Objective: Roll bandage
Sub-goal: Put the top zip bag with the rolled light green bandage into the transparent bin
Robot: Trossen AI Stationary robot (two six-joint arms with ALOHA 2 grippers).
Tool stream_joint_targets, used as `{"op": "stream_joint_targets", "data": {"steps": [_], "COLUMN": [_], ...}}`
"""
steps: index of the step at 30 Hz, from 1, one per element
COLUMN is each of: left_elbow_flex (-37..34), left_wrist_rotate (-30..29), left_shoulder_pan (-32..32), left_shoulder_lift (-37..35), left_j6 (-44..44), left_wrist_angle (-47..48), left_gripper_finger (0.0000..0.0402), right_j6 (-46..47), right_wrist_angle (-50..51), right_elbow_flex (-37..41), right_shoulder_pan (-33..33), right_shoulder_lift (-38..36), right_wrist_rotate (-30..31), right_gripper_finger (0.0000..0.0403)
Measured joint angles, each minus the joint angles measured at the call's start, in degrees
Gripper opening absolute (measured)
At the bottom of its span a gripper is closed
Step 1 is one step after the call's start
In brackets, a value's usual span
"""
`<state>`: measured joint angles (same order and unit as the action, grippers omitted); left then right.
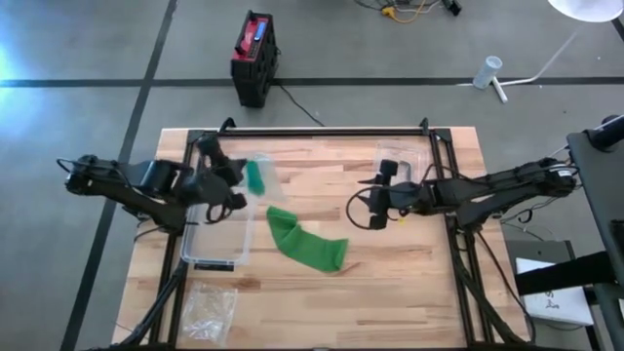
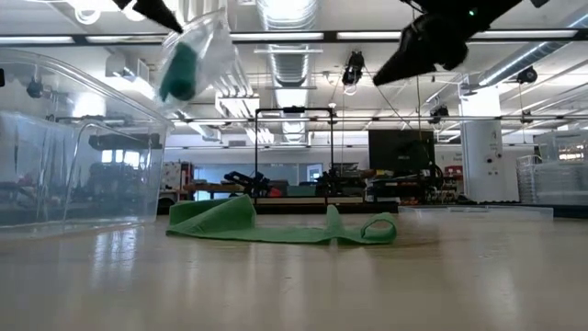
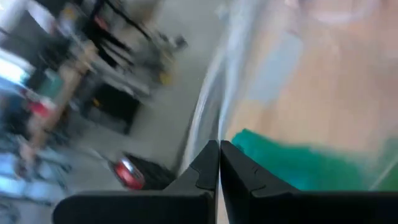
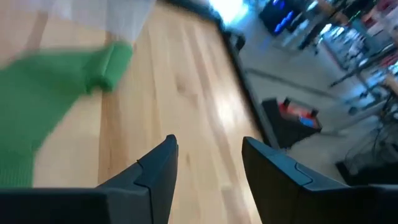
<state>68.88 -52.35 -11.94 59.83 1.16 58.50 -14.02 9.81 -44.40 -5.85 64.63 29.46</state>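
Note:
A green bandage (image 1: 307, 246) lies unrolled and crumpled on the wooden table; it also shows in the low view (image 2: 276, 223) and the right wrist view (image 4: 50, 106). My left gripper (image 1: 240, 183) is shut on a clear plastic bag (image 1: 261, 174) with a green roll (image 1: 254, 176) inside, held high above the table (image 2: 188, 60). My right gripper (image 1: 375, 202) is open and empty, raised above the table to the right of the bandage; its fingers (image 4: 205, 158) stand apart over bare wood. My left gripper pinches the clear bag's edge (image 3: 219, 134) between its two shut fingers. The bag is lifted clear of the table and hangs tilted from the fingers, the green roll (image 3: 292, 167) resting inside it just beyond the fingertips.
A clear plastic bin (image 1: 216, 234) stands on the table under my left arm and fills the left of the low view (image 2: 73, 147). A clear bag (image 1: 210, 310) lies near the front left edge. Another clear plastic item (image 1: 405, 159) lies at the far right.

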Motion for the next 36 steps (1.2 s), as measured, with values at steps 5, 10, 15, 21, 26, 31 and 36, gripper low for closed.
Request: {"op": "stream_joint_targets", "data": {"steps": [5,10,15,21,26,31,36], "left_elbow_flex": [2.7,10.9,13.7,13.6,13.4,11.9,4.8], "left_wrist_rotate": [1.8,9.9,30.3,40.6,47.8,60.8,60.6], "left_shoulder_pan": [1.8,4.8,5.8,4.8,5.0,5.0,4.9], "left_shoulder_lift": [-0.3,1.4,1.9,1.9,1.1,-1.3,-5.1], "left_j6": [6.8,13.1,18.1,17.8,17.7,20.7,25.3], "left_wrist_angle": [7.2,22.7,31.9,31.6,31.5,31.4,31.6], "left_gripper_finger": [0.0000,0.0000,0.0000,0.0000,0.0000,0.0000,0.0000], "right_j6": [-2.4,-1.1,2.4,2.8,3.1,4.2,4.1], "right_wrist_angle": [-8.3,-9.2,-9.3,-9.3,-9.1,-8.5,-8.4], "right_elbow_flex": [-0.2,-0.2,-0.2,-0.2,-0.2,-0.2,-0.2], "right_shoulder_pan": [0.0,0.0,0.0,0.0,0.0,0.0,0.0], "right_shoulder_lift": [0.7,0.7,0.7,0.7,0.7,0.7,1.5], "right_wrist_rotate": [-0.1,-0.1,-1.7,-2.6,-2.6,-2.6,-2.6], "right_gripper_finger": [0.0174,0.0167,0.0160,0.0162,0.0158,0.0149,0.0140]}}
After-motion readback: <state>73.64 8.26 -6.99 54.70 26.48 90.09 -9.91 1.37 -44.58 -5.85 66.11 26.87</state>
